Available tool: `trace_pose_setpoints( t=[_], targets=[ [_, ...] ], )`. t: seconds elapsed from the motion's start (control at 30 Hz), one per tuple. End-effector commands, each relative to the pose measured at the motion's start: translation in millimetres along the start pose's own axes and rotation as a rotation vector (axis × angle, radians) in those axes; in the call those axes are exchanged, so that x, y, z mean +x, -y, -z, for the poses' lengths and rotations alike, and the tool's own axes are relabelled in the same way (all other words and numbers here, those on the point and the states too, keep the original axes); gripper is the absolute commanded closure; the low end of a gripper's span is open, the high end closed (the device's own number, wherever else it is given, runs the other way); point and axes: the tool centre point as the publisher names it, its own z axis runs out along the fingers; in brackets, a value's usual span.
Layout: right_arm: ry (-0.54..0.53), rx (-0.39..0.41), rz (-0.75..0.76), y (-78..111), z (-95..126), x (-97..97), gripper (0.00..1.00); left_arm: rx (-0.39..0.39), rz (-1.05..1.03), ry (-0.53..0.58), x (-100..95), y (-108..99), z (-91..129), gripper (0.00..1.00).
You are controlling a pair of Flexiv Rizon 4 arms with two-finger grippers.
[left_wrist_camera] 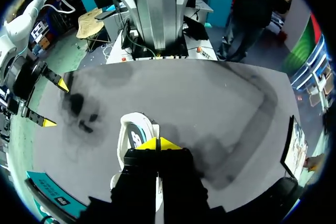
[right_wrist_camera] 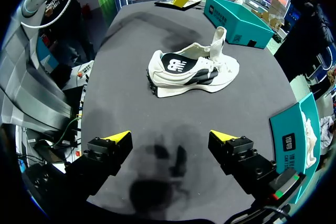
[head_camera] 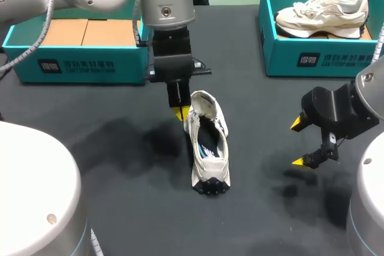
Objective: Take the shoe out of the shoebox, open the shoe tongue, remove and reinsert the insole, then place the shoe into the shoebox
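Black print on left shoebox [head_camera: 78,64] and right shoebox [head_camera: 321,59]

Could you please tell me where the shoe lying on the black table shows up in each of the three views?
Head view: the shoe lies mid-table, beside the left hand.
Left wrist view: the shoe is directly under the left hand.
Right wrist view: the shoe is on the table ahead of the right hand.
Shared landmark: the right hand, also in the head view and the left wrist view.
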Motion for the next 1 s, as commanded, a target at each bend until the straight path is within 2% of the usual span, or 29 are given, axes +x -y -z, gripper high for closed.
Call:
trace_pose_setpoints(
  t=[0.03,0.23,0.5,0.6,1.0],
  targets=[
    [0.004,0.0,0.0,0.9,0.6,2.4,0.0,-0.006,-0.035,-0.085,-13.6,-6.8,-16.5,1.0],
    [0.004,0.0,0.0,0.9,0.6,2.4,0.0,0.026,-0.108,-0.11,-20.3,-10.2,-31.6,1.0],
    [0.004,0.0,0.0,0.9,0.6,2.4,0.0,0.026,-0.108,-0.11,-20.3,-10.2,-31.6,1.0],
    [0.004,0.0,0.0,0.9,0.6,2.4,0.0,0.022,-0.095,-0.132,-23.8,-16.2,-42.4,1.0],
    [0.004,0.0,0.0,0.9,0.6,2.4,0.0,0.011,-0.134,-0.175,-28.3,-25.1,-60.6,1.0]
  ],
)
